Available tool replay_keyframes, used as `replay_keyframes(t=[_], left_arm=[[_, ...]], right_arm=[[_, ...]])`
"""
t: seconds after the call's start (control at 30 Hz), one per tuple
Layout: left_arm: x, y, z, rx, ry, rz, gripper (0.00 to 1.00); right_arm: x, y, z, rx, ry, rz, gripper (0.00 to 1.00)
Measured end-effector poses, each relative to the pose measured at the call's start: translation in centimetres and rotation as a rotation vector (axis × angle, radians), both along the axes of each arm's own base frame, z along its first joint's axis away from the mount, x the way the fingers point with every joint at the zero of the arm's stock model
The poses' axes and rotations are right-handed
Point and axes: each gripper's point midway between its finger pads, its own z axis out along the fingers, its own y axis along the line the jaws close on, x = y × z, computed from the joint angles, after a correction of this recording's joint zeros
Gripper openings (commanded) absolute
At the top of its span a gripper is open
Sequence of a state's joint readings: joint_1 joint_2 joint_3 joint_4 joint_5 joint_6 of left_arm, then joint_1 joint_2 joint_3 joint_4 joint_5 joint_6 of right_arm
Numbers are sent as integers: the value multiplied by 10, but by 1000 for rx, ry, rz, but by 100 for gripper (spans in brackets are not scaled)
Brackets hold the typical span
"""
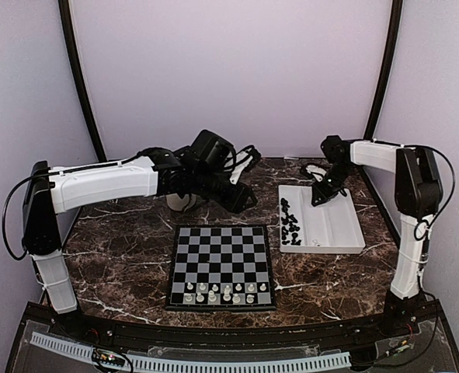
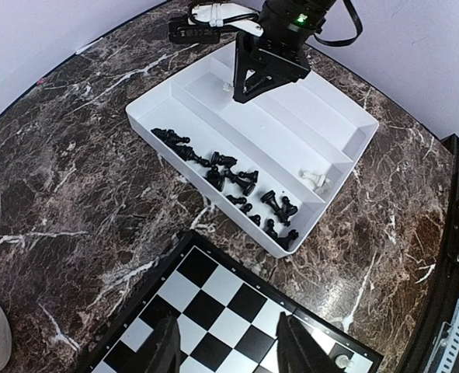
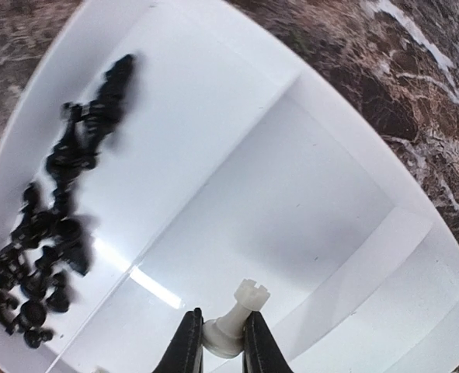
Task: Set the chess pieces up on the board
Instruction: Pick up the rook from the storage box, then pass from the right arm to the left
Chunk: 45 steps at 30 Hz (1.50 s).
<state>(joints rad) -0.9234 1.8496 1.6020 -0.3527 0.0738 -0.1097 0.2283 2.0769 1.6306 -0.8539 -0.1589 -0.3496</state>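
The board (image 1: 213, 245) lies at the table's near middle, with several white chess pieces (image 1: 221, 292) on its two nearest rows. Black chess pieces (image 1: 290, 221) lie heaped in the left compartment of a white tray (image 1: 334, 233). My right gripper (image 3: 221, 342) hangs inside the tray, shut on the base of a white rook (image 3: 245, 299) that is lifted and tilted. In the top view this gripper (image 1: 320, 198) is over the tray's far end. My left gripper (image 2: 229, 346) stands open and empty above the far corner of the board (image 2: 213, 303).
Two more white pieces (image 2: 316, 179) lie at the near end of the tray's long middle compartment. A beige rounded object (image 1: 181, 202) sits under the left arm, behind the board. Dark marble table; curved walls close behind.
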Motion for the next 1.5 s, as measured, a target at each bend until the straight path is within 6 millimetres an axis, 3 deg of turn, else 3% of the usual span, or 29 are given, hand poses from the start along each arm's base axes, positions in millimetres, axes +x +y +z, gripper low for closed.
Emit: replay_keyframes(t=[0.23,0.37,0.47,0.63,0.83,1.17,1.5], left_arm=[[9,0,7,-102,79,-2,46],[29,3,14,-233,186,29,44],[45,2,18,-358,294,51,42],[64,-10,17,-536,457,54,42],[59,-32,6,-636,617,8,42],[53,-41,20,-712,684,-56,43],[49,-46,19,-734,726,-82,38]], right_arm=[[-43,29,59,200,-91,207,9],[-61,55,94,283,-172,343,9],[-74,77,110,306,-217,442,10],[-93,109,115,307,-236,562,10],[-98,130,132,310,-282,627,10],[-92,146,160,328,-352,658,10],[-100,162,162,350,-338,698,10]])
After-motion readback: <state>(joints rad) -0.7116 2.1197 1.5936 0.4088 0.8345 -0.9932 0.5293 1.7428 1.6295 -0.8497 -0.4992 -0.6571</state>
